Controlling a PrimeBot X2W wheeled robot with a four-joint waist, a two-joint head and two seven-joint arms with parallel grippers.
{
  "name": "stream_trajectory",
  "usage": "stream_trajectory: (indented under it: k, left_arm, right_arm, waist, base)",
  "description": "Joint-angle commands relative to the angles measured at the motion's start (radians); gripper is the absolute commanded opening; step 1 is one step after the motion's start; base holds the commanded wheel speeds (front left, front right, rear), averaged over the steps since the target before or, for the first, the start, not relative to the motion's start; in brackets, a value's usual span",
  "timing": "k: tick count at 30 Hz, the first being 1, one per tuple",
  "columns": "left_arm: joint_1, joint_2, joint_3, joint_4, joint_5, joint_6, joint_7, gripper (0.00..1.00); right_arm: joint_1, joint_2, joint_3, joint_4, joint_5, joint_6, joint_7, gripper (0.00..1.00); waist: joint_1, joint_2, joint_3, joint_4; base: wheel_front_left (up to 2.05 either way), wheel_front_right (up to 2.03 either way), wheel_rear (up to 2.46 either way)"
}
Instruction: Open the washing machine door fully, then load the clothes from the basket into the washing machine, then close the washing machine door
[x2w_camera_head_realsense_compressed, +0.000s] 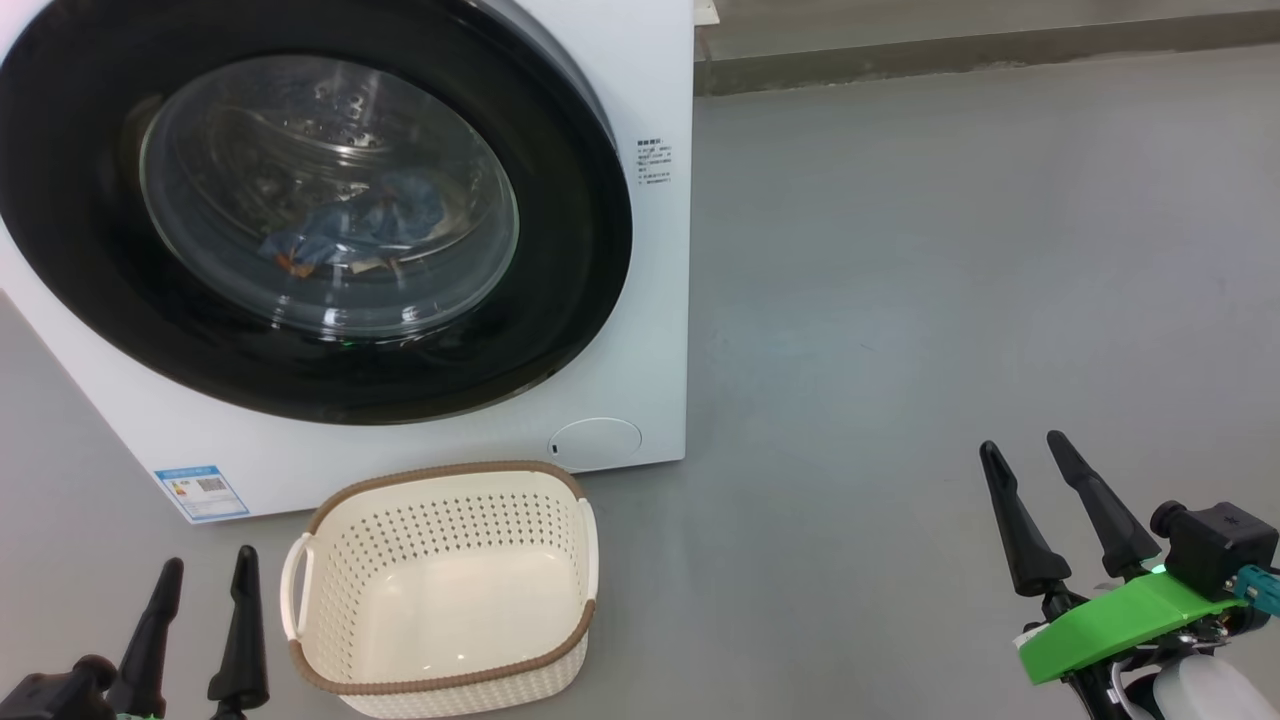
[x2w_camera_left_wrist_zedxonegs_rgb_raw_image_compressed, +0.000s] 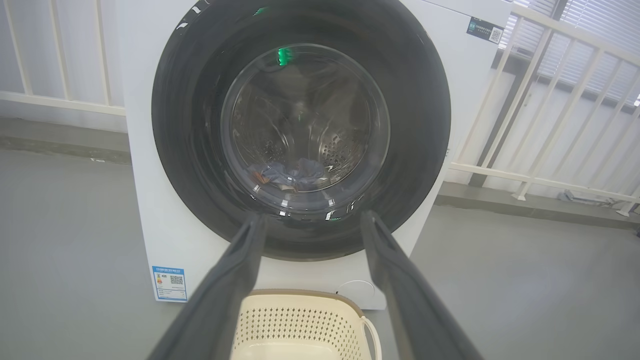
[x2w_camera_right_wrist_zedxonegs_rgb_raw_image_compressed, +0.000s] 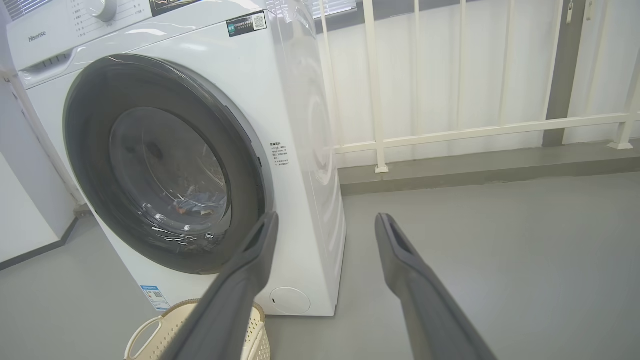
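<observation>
Head view: big white front-loading washing machine (x2w_camera_head_realsense_compressed: 655, 350) stood on the grey floor (x2w_camera_head_realsense_compressed: 950, 300). Its large round glossy black door (x2w_camera_head_realsense_compressed: 575, 250) sat shut against the front. Behind the bulging glass, the light blue clothes with orange-brown print (x2w_camera_head_realsense_compressed: 365, 228) lay low in the steel drum. The small cream-white perforated plastic basket with brown woven-look rim (x2w_camera_head_realsense_compressed: 440, 470) stood on the floor just in front of the machine, below the door, its pale bottom showing bare. The blue label sticker (x2w_camera_head_realsense_compressed: 200, 492) was at the machine's lower left and the round white flap (x2w_camera_head_realsense_compressed: 595, 440) at its lower right. The left gripper (x2w_camera_head_realsense_compressed: 208, 560) hung beside the basket's left handle, fingers apart, holding nothing. The right gripper (x2w_camera_head_realsense_compressed: 1022, 442) hung well off to the right over bare floor, fingers likewise spread and free.

Left wrist view: two dark fingers framed the shut door. Clothes lay at the drum's bottom, and the basket was near, between the fingers. White railing ran behind.

Right wrist view: fingers parted over the floor. The machine was at left with its door flush, and the basket rim was at the bottom edge.
</observation>
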Motion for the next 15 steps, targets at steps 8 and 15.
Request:
stream_trajectory:
  k: [8,15]
  left_arm:
    - [-0.025,0.014,0.031,-0.021,0.011,-0.002,-0.008,1.0]
    - [-0.029,0.008,0.03,-0.017,0.013,-0.002,-0.008,1.0]
  right_arm:
    - [-0.002,-0.016,0.003,-0.019,-0.026,0.0,-0.008,1.0]
    - [-0.003,-0.017,0.002,-0.001,-0.037,0.0,-0.008,1.0]
  waist:
    - [0.0,0.0,-0.003,0.001]
    - [0.0,0.0,-0.001,0.008]
  base:
    - [0.0,0.0,0.0]
    - [0.0,0.0,0.0]
